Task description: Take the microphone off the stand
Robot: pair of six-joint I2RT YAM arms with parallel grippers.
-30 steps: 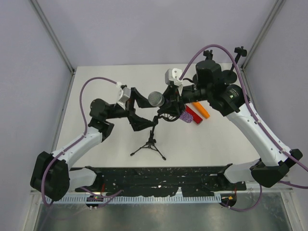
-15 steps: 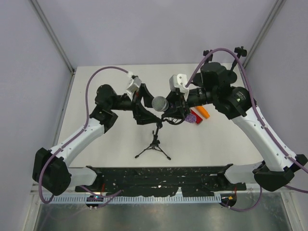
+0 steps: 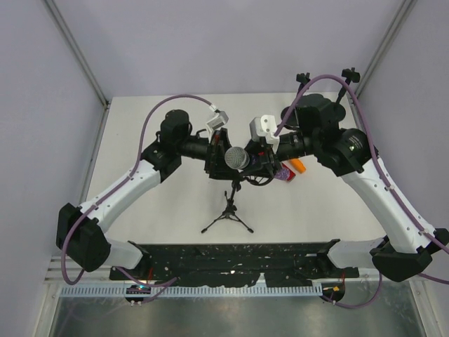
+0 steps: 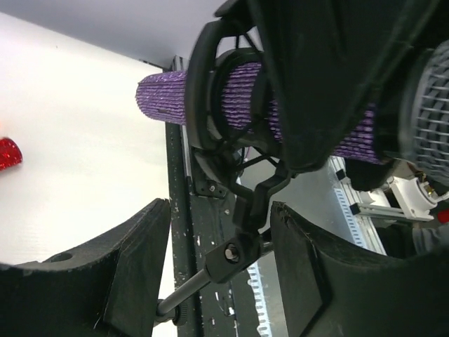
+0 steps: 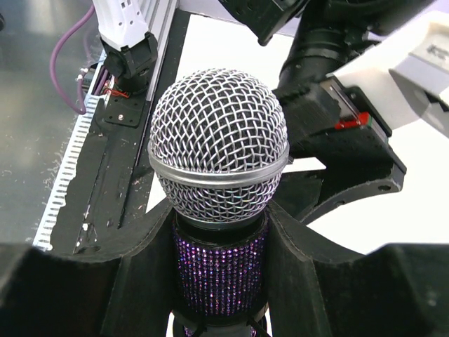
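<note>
Right claw (image 5: 221,277): clenched on the microphone (image 5: 219,140), grasps the purple glitter body just under the wire-mesh head, one black finger (image 5: 144,267) pressed to each side. From above: right claw (image 3: 258,156) in from the right, closed around the microphone (image 3: 236,158) over the middle of the counter (image 3: 330,203).

Left claw (image 4: 219,242): released, straddles the stand (image 4: 235,249) at the jointed neck just below the clip (image 4: 203,119), with a sliver of gap between each finger (image 4: 133,260) and the neck. Touches nothing that can be made out. From above: left claw (image 3: 212,156) in from the left, right beside the mesh head, facing the right claw across it.

Microphone: sits in the stand's ring clip, purple body threaded through the ring, tail end poking out one side, mesh head (image 4: 429,105) on the other. Leans rather than stands upright, carried above the counter by the stand.

Stand (image 3: 228,210): rests on three spread legs on the white counter, nearer the arm bases than the two claws, thin stem rising to the clip.

Just right of the right claw, on the counter: a red piece (image 3: 283,173) and an orange piece (image 3: 299,166), side by side; cannot tell whether touching. Along the near edge: a black rail (image 3: 231,256).
</note>
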